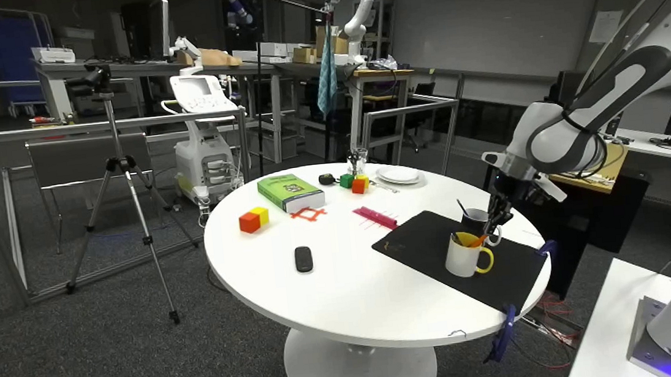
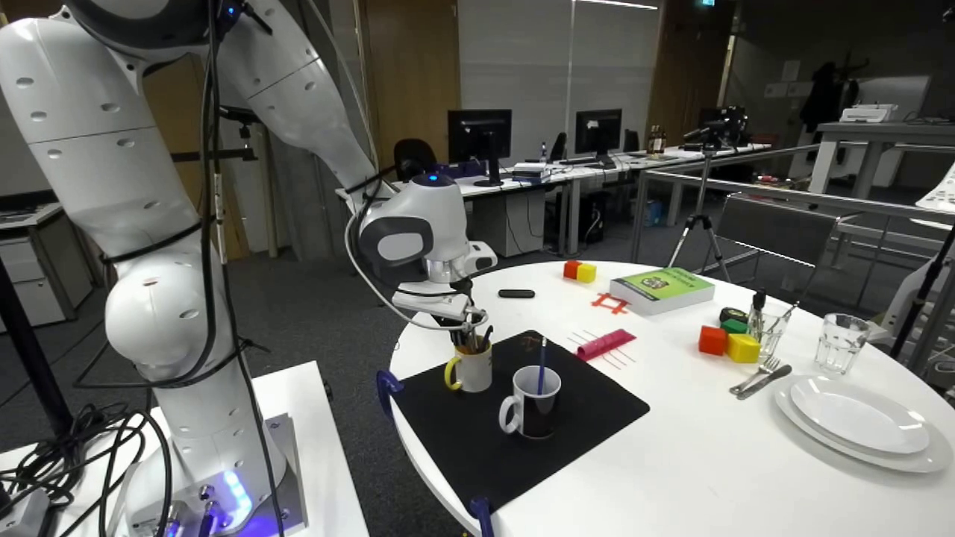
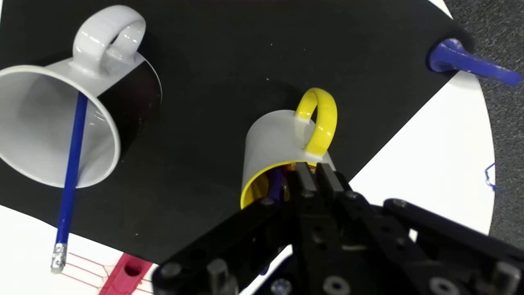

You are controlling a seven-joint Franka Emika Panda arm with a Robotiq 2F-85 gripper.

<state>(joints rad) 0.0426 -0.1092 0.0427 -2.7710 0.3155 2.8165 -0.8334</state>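
My gripper (image 3: 314, 170) points down into the mouth of a white mug with a yellow handle and yellow inside (image 3: 270, 139). The mug stands upright on a black mat (image 3: 196, 164) and holds several pens, one blue (image 3: 275, 184). My fingers are close together with a narrow gap. Something thin and orange is between them. In exterior views the gripper (image 1: 490, 228) (image 2: 459, 339) is at the mug (image 1: 462, 259) (image 2: 476, 371), and an orange item (image 1: 479, 240) shows by its tip. A dark mug with white handle (image 2: 537, 410) stands beside it with a blue pencil (image 3: 73, 151).
Blue clamps (image 2: 384, 388) hold the mat at the table edge. On the white table (image 1: 345, 286) are a pink piece (image 2: 606, 344), a green book (image 2: 664, 287), a black case (image 1: 303, 258), coloured blocks (image 1: 252, 220), stacked plates (image 2: 858, 418), cutlery (image 2: 761, 379) and glasses (image 2: 839, 343).
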